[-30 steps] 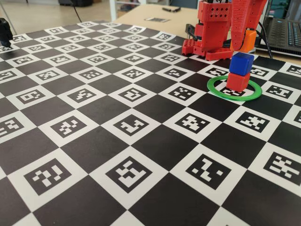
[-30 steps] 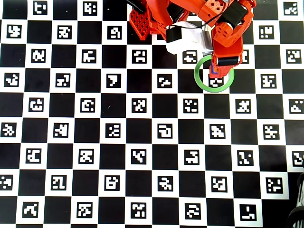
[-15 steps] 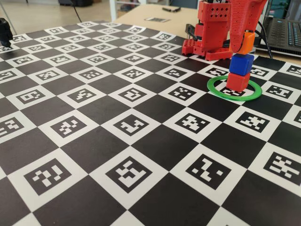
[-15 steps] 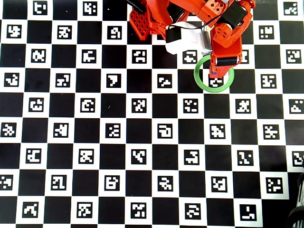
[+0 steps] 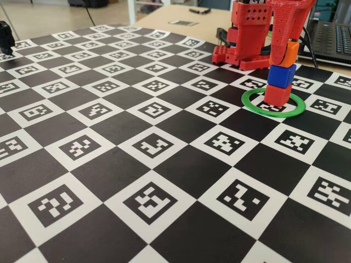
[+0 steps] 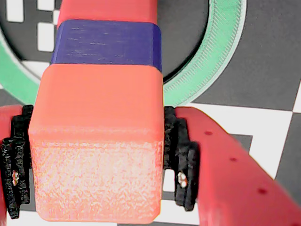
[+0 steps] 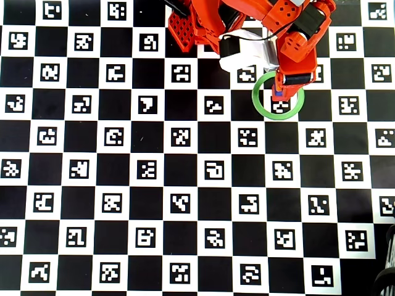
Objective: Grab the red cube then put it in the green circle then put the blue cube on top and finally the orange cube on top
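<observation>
The red cube (image 5: 277,94) stands inside the green circle (image 5: 251,103), with the blue cube (image 5: 282,75) stacked on it. My gripper (image 5: 288,55) is shut on the orange cube (image 5: 292,53), which hangs slightly tilted right at the blue cube's top; no gap shows between them. In the wrist view the orange cube (image 6: 96,141) fills the space between the black pads (image 6: 181,155), with the blue cube (image 6: 108,42), the red cube (image 6: 110,9) and the green circle (image 6: 207,70) below it. From overhead the arm hides the stack inside the green circle (image 7: 256,98), leaving only a blue sliver (image 7: 278,95).
The board is a black-and-white checker of marker squares (image 5: 153,145). The arm's red base (image 5: 249,33) stands just behind the ring. A laptop (image 5: 334,38) sits at the back right, and a small black object (image 5: 5,37) at the far left edge.
My gripper has come down a little with the orange cube, from above the blue cube to its top. The red and blue stack has stayed in the ring.
</observation>
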`<state>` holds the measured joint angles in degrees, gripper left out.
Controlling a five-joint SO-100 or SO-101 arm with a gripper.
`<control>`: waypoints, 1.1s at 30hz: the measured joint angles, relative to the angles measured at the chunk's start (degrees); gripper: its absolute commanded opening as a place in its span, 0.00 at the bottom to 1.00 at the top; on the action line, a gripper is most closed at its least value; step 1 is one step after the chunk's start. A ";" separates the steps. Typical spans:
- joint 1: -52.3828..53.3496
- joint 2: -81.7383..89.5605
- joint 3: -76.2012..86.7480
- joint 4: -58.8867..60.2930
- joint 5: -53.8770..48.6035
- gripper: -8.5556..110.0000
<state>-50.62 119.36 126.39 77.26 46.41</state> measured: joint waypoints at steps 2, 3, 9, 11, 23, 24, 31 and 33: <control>0.00 -0.18 -0.09 0.00 0.00 0.21; 0.00 -0.26 -0.09 0.00 0.00 0.24; -0.18 -0.35 -0.88 2.72 1.49 0.46; -0.26 -0.62 -2.72 4.31 2.29 0.48; 4.22 -1.05 -17.93 16.08 -3.43 0.53; 6.15 -1.05 -18.81 16.44 -4.92 0.52; 21.53 0.53 -22.94 16.88 -28.92 0.46; 27.25 0.70 -23.12 15.21 -35.42 0.40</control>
<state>-23.38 120.06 103.27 92.46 10.99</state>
